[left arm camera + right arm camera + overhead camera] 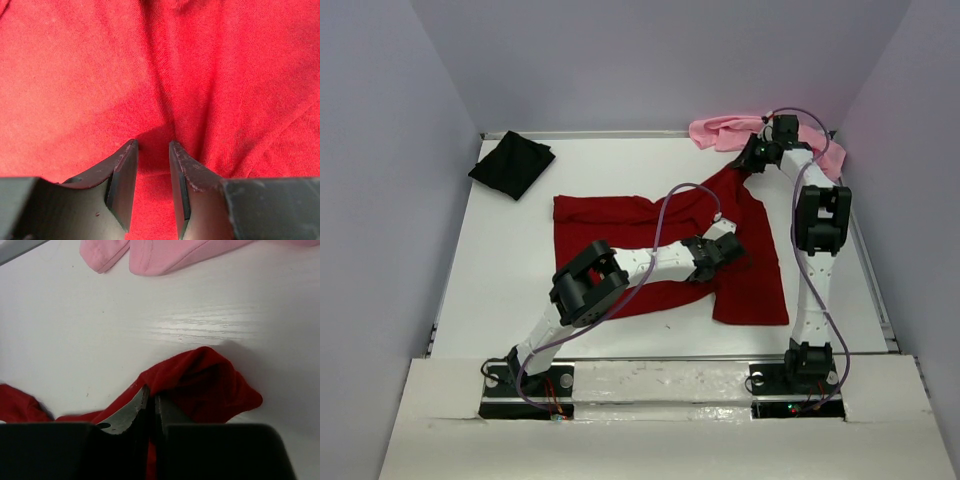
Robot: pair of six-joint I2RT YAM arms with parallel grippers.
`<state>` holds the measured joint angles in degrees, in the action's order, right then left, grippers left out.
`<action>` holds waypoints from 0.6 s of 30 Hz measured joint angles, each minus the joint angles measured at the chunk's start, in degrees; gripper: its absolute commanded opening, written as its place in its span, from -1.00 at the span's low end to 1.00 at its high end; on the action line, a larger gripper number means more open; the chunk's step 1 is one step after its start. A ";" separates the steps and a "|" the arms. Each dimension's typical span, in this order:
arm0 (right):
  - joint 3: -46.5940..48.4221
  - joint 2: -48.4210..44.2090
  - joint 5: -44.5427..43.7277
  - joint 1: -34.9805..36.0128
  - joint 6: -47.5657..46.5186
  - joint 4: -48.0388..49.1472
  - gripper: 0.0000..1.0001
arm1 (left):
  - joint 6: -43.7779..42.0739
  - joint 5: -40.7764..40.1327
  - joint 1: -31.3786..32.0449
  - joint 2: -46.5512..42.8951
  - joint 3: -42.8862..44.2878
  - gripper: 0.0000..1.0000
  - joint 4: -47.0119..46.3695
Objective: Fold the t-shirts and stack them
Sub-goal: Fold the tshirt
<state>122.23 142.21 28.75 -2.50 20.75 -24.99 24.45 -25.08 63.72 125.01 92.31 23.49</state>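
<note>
Our right gripper (151, 391) clenches only an edge of the dark red shirt (610, 212) at one o'clock, so it may slip; whether the left gripper (153, 144) grips, we cannot tell.

We are looking at a white table (510, 270) whose painted surface is showing a faint wood grain close up and throwing back a bright streak of glare (210, 322). A thin metal rail (610, 134) is running along its far edge, and a second rail (875, 290) is lining its right side. Pale lavender surfaces are closing it in: a left wall (380, 200), a back wall (660, 60) and a right wall (920, 200). A white panel (660, 440) is covering the near edge.
</note>
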 measured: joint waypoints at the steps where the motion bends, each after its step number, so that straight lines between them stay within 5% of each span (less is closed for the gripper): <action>1: 0.70 0.57 0.00 0.00 0.00 -0.26 -0.40 | 0.00 0.00 0.00 -0.07 -0.11 -0.16 -0.15; 6: 2.89 2.67 0.11 -0.09 0.44 -0.33 0.00 | 0.02 0.09 -0.04 -0.15 -0.24 -0.19 -0.28; 14: 2.89 2.67 0.20 -0.11 0.35 -0.15 0.26 | 0.70 0.61 -0.39 -3.06 -4.13 -0.14 -1.90; 18: 2.89 2.67 0.50 -0.11 0.33 -0.13 0.41 | 1.14 1.09 -1.29 -8.79 -10.14 0.09 -0.66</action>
<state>125.12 144.88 29.26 -2.61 21.08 -25.12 25.58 -23.99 62.43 116.22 82.17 22.83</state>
